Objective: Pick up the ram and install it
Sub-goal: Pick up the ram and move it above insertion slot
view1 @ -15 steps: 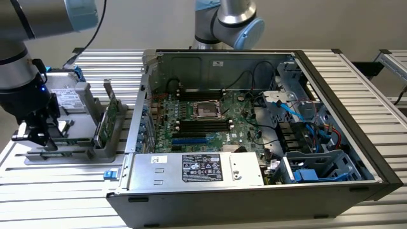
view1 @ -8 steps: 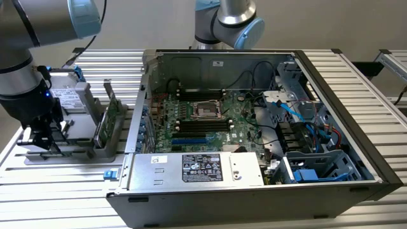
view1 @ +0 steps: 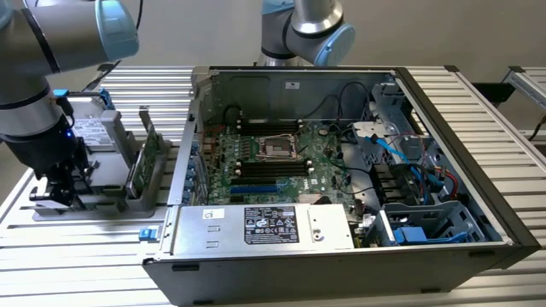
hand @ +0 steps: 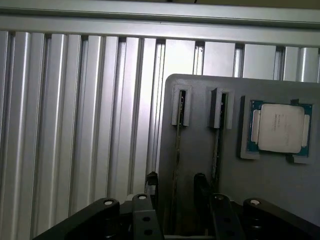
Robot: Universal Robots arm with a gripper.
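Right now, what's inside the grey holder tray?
A thin edge-on board between the black hand's fingers, a second board beside it, a square silver processor chip. The hand hides their near ends.

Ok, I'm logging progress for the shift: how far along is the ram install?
Done: nothing yet; the ram stands on edge in the grey holder. In hand: the open pincer straddles that stick, a finger on each side, not gripping. Left: the grasp, the lift and seating it on the motherboard in the open case.

The black label [view1: 271, 224] on the power supply [view1: 328, 230] bears print, but none of it is legible.
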